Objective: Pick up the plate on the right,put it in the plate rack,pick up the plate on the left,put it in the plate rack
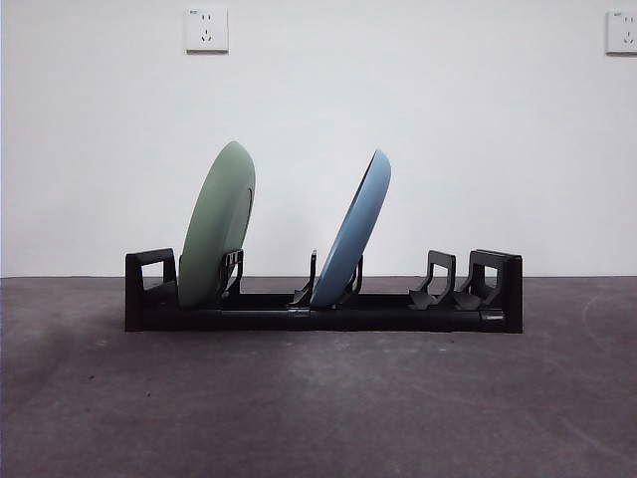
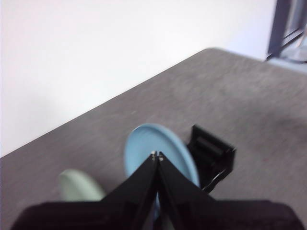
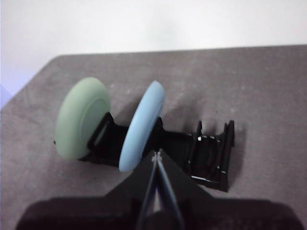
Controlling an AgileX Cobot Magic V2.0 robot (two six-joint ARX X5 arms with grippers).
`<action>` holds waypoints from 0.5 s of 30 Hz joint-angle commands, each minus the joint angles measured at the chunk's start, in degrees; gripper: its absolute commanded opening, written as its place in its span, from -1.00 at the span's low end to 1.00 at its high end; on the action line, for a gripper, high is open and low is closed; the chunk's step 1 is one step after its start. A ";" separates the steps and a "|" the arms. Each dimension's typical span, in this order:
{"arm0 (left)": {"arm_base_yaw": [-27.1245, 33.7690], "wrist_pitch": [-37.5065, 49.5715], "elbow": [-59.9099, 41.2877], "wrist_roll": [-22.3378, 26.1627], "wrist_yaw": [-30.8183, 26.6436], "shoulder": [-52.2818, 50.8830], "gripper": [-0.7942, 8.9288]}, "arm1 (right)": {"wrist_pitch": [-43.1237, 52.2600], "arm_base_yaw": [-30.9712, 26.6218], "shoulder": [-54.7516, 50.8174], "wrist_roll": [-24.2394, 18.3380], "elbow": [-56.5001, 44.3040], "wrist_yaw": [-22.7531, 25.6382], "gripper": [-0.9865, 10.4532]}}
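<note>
Plate rack (image 1: 323, 309) stands across the middle of the grey worktop (image 1: 318, 408) in the front view, long, low and black, with a blocky looped end at each side. Two plates stand on edge in it. The green plate (image 1: 217, 227) sits in the slot beside one end, leaning toward the middle; the blue plate (image 1: 350, 231) sits in the middle slot, tilted the same way but more steeply. The two plates are apart, and the pairs of prongs (image 1: 435, 280) near the other end hold nothing. Neither arm shows in this level view.

The wrist views add what the front view cannot. From the left wrist, the left end effector (image 2: 157, 155) has its two black jaws pressed together, holding nothing, above the blue plate (image 2: 160, 151), with the green plate (image 2: 79, 186) blurred beside it and one rack end (image 2: 211, 153) past the blue rim. From the right wrist, the right end effector (image 3: 157, 153) is likewise closed tip to tip and empty, looking down on the whole rack (image 3: 206, 153), both plates and the bare slots.

Behind the worktop rises a plain white wall (image 1: 418, 119) with two wall sockets (image 1: 206, 30). A dark frame (image 2: 285, 26) shows at a corner of the left wrist view.
</note>
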 commanded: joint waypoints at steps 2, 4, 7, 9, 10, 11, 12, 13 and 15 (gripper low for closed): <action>3.15 -6.51 -0.26 1.86 -2.19 -4.37 -0.85 | 0.13 0.04 -0.87 -2.08 -0.61 2.97 -0.84; 5.31 -7.87 -1.88 1.03 -2.01 -6.62 -0.85 | 0.87 0.04 -2.10 -2.05 -2.23 5.16 -0.84; 8.72 -6.47 -7.91 -0.68 -1.95 -11.91 -0.85 | 3.15 0.15 -5.03 -1.86 -6.97 5.95 -0.84; 10.67 -4.81 -13.09 -1.92 -2.03 -16.00 -0.85 | 4.98 0.15 -7.04 -1.40 -10.80 5.99 -0.84; 11.56 -3.82 -16.06 -2.97 -2.03 -18.34 -0.85 | 6.03 0.15 -8.15 -1.40 -12.94 6.05 -0.84; 12.24 -2.82 -19.10 -4.13 -2.08 -20.65 -0.85 | 7.28 0.15 -9.22 -1.38 -15.10 6.21 -0.84; 12.74 -1.88 -21.66 -4.98 -2.14 -22.69 -0.85 | 8.33 0.15 -10.27 -1.40 -16.96 6.27 -0.84; 13.16 -1.01 -24.13 -5.75 -2.21 -24.72 -0.85 | 9.40 0.15 -11.32 -1.40 -18.80 6.58 -0.84; 13.81 0.57 -29.05 -7.28 -2.25 -28.98 -0.85 | 11.82 0.20 -13.75 -1.38 -22.75 7.43 -0.84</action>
